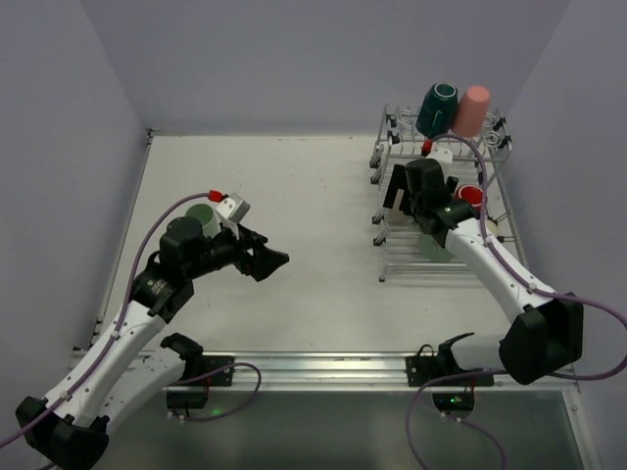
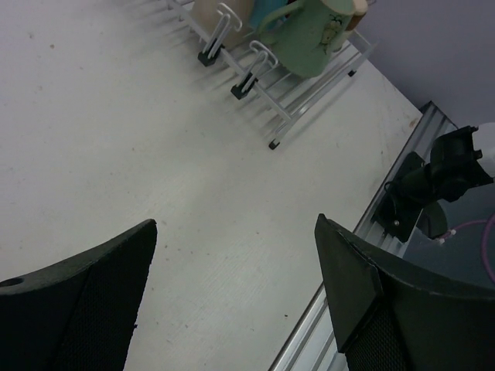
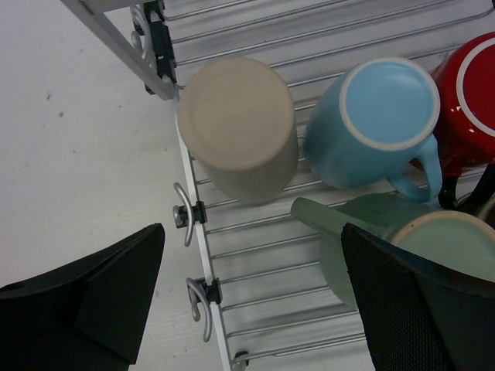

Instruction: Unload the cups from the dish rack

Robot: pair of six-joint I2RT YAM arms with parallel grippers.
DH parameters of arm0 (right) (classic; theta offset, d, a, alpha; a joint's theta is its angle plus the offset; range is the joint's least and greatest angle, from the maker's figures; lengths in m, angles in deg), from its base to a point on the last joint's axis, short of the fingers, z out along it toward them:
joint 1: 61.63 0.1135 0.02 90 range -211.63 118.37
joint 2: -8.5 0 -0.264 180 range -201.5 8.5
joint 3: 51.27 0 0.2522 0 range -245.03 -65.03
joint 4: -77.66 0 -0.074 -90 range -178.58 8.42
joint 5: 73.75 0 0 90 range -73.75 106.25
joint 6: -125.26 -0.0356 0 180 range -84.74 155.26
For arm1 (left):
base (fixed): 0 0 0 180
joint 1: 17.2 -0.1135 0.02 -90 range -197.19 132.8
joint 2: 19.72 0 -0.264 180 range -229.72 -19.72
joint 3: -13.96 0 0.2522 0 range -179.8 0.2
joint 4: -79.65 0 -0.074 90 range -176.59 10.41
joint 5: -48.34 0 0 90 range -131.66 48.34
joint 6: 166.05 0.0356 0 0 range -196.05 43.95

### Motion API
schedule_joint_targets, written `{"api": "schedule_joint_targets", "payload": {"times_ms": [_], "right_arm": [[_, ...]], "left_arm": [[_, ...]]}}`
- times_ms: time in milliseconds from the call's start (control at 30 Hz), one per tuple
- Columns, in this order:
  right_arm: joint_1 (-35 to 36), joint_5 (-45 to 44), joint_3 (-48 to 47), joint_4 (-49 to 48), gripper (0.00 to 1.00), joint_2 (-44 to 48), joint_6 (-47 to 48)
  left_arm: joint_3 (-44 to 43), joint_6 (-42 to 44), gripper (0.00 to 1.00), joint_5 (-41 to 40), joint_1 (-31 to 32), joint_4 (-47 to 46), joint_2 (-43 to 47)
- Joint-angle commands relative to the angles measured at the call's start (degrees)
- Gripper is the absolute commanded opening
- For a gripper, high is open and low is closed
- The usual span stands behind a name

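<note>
right gripper (image 3: 247, 255) over dish rack (image 3: 203, 255), cups (image 3: 240, 127) crowded

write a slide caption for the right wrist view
Right tool open over the rack, above a beige cup, blue mug, red mug and green mug

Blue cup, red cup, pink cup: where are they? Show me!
blue cup (image 3: 390, 100), right wrist view, on its round bottom.
red cup (image 3: 481, 85), right wrist view, on its bottom, at the picture's edge.
pink cup (image 1: 474, 110), top external view, on its side.
</note>
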Motion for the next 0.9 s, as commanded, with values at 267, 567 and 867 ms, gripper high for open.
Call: {"api": "schedule_joint_targets", "payload": {"times_ms": [267,567,867], "right_arm": [[-1.24,-4.25,-4.81,-10.75,0.94,-6.56,5.6],[-2.2,-2.58,-7.71,-12.16,0.86,-11.66,7.54],[-3.52,-2.58,-9.03,-12.16,0.84,-14.47,8.6]], "left_arm": [[1.13,2.94,0.87,3.85,0.24,-3.95,0.55],[1.13,3.12,0.87,3.06,0.24,-3.86,-0.06],[1.05,3.12,0.87,2.09,0.24,-3.78,-0.06]]}}
